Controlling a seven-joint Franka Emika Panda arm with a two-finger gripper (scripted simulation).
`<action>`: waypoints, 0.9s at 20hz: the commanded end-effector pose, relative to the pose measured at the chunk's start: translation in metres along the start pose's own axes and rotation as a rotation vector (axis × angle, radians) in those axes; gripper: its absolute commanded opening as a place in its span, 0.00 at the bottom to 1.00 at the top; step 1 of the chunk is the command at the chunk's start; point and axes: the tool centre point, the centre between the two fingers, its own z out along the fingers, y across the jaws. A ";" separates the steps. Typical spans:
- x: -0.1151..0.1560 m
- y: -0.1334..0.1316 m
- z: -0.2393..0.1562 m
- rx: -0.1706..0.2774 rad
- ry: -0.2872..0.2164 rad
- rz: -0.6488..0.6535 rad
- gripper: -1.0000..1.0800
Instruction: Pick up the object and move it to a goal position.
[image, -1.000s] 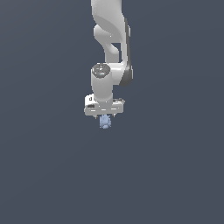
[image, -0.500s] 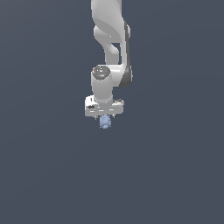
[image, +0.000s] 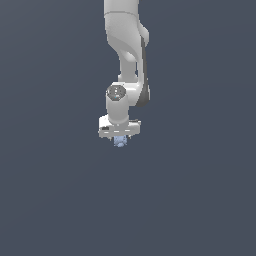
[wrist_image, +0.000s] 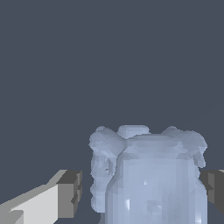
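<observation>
While you plan the carry, note that the object (image: 120, 142) sits directly under the gripper (image: 120, 140), between its fingertips, so it lies in line with the hand, not off to either side. Your gripper looks still open around it, the pads (wrist_image: 70, 194) near its flanks. It is pale blue, lumpy and knobbly on top, far smaller than the hand.

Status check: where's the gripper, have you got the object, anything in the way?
White gripper pointing down, fingers either side of the pale blue lumpy figurine; one pad shows a gap, contact unclear. Figurine directly under the hand. Nothing else visible nearby.
</observation>
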 end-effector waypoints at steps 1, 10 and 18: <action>0.001 0.000 0.004 0.000 0.001 0.000 0.96; 0.001 0.000 0.004 0.000 0.001 0.000 0.00; 0.005 -0.004 -0.002 0.000 0.002 0.000 0.00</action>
